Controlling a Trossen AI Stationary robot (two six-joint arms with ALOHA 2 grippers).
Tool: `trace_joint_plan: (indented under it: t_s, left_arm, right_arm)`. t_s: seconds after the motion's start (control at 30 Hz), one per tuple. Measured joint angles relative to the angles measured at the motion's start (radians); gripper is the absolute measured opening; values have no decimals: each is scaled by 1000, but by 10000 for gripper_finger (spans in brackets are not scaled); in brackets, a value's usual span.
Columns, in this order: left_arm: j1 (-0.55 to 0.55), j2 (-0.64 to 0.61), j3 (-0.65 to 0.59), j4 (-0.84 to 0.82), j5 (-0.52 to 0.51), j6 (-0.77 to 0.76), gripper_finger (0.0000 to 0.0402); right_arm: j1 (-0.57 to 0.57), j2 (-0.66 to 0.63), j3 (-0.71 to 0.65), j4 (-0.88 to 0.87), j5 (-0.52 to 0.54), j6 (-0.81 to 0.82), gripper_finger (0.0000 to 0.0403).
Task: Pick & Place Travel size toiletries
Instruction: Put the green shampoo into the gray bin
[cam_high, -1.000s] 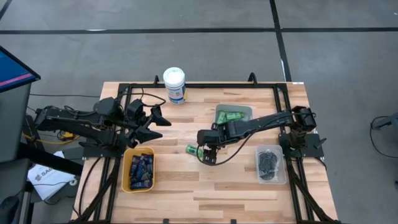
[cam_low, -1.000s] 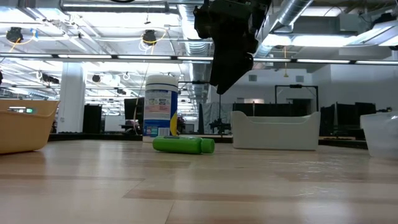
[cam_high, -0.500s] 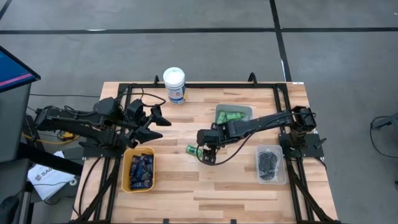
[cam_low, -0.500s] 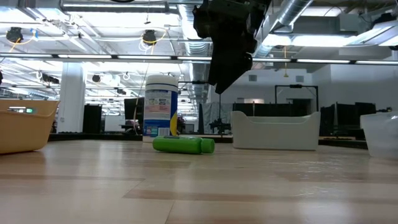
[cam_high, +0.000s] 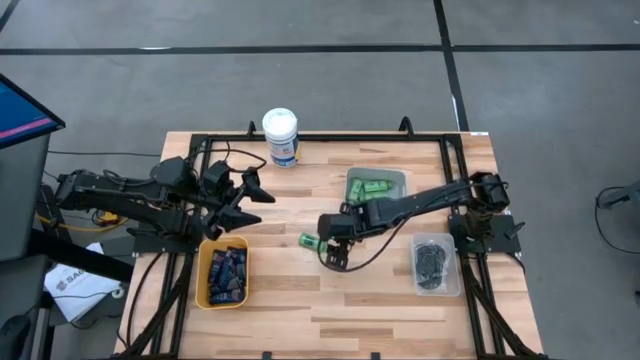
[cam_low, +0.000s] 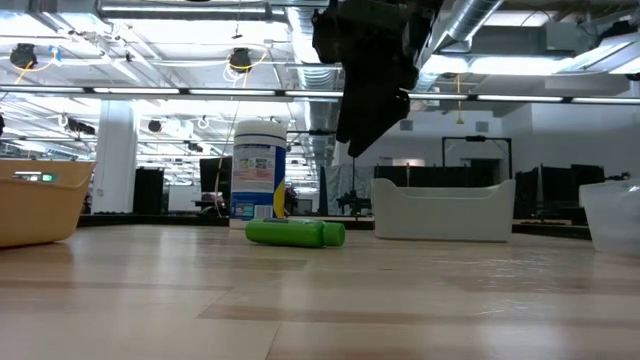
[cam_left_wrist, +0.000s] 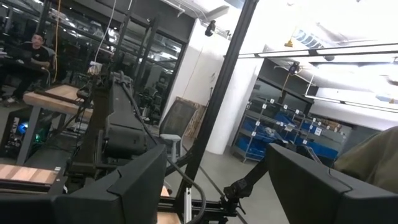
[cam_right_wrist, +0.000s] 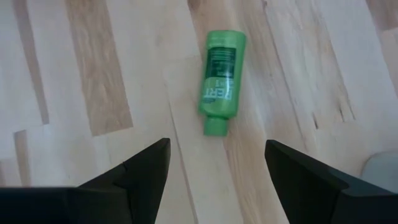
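Right wrist view shows the right gripper (cam_right_wrist: 214, 165) with fingers spread wide, empty, hovering above a small green bottle (cam_right_wrist: 220, 81) lying flat on the wooden table (cam_right_wrist: 93, 62). High view places that bottle (cam_high: 311, 241) mid-table, between the yellow bin (cam_high: 205, 272) and the clear tray (cam_high: 397, 176) of green bottles. The left gripper (cam_high: 252, 193) waits released above the table's left side.

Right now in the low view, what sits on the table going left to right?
Yellow bin → white canister → green bottle lying on its side → white tray → clear container at the edge. The right claw hangs above the bottle.
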Motion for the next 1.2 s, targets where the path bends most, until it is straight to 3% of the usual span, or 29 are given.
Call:
trace_joint_plan:
  t_s: [0.2,1.2]
  left_arm:
    - [0,11,0,1,0,0,270]
    - [0,17,0,18,0,-10,270]
  right_arm:
    - [1,1,0,23,10,-12,255]
    - [-15,250,4,130,-23,-14,255]
